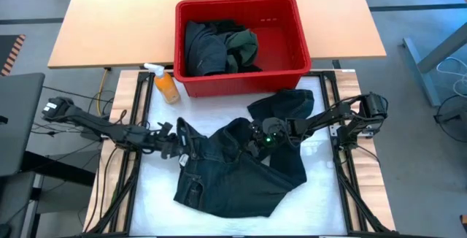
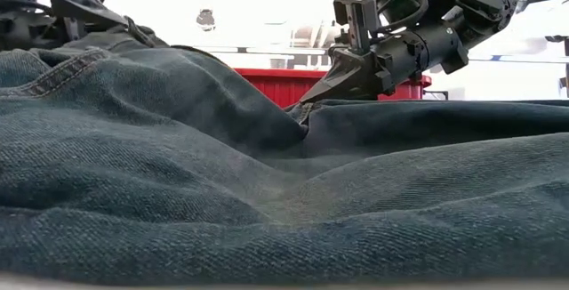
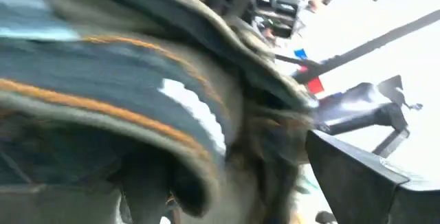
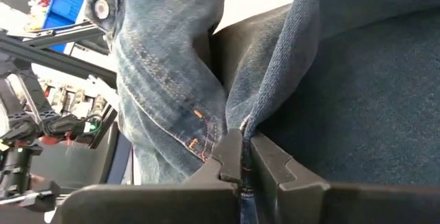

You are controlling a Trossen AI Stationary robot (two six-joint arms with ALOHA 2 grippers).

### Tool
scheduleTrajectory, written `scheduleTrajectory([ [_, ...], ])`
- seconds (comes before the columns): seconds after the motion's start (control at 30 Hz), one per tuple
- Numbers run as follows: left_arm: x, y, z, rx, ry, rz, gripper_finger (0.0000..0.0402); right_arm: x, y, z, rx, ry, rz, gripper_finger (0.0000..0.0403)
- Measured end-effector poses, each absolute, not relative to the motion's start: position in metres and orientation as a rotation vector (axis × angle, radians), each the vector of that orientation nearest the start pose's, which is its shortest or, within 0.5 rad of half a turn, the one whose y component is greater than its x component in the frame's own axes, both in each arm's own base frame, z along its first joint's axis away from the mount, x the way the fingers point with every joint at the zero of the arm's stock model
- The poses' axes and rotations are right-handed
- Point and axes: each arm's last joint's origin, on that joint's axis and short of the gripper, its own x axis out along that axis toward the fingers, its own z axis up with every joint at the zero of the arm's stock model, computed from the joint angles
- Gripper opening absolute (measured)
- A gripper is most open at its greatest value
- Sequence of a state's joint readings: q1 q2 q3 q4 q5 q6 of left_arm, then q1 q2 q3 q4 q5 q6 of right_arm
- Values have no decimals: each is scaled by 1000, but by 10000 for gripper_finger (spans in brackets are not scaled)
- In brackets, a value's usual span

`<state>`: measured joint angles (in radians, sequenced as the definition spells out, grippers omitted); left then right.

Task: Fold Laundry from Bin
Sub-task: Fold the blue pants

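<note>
A pair of dark blue jeans lies crumpled on the white table top, the waistband toward the left. The red bin stands behind it with more dark laundry inside. My right gripper is shut on the jeans near their middle. My left gripper is at the waistband, which fills its blurred wrist view. Its jaws stand wide, with a dark finger showing at one side. My right gripper pinches a raised fold of denim between its two fingertips, beside an orange-stitched seam near the jeans' middle. The fingers slant down from the table's right side. The fold stands up a little and the rest of the jeans lies on the table. Whether my left gripper touches the waistband, I cannot tell.
An orange spray bottle stands at the bin's near left corner, close behind my left arm. Black frame rails run along both sides of the white work area. A wooden table lies beyond.
</note>
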<state>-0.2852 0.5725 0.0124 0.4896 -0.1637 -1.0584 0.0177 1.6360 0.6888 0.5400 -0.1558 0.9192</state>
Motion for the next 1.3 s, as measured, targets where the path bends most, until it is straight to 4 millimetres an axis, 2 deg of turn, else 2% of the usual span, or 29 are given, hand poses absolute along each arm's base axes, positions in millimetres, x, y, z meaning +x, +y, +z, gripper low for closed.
scheduleTrajectory([
  [0.23, 121, -32, 167, -1044, 108, -147, 308, 317, 10, 165, 931, 456, -31, 30],
  [0.5, 121, -27, 152, -1095, 195, 30, 308, 317, 10, 165, 927, 454, -32, 31],
  [0.6, 123, -28, 161, -1090, 119, -20, 308, 317, 10, 165, 926, 453, -35, 31],
  [0.67, 125, -28, 163, -1077, 130, -14, 308, 317, 9, 165, 924, 447, -47, 31],
  [0.87, 132, -30, 151, -1106, 240, 53, 308, 318, 7, 167, 925, 419, -48, 31],
  [1.0, 140, -33, 155, -1111, 190, 3, 308, 319, 7, 167, 922, 408, -66, 31],
  [1.17, 148, -35, 147, -1108, 262, 40, 308, 319, 6, 169, 921, 390, -64, 31],
  [1.3, 156, -37, 151, -1063, 270, 52, 304, 319, 6, 169, 920, 384, -63, 31],
])
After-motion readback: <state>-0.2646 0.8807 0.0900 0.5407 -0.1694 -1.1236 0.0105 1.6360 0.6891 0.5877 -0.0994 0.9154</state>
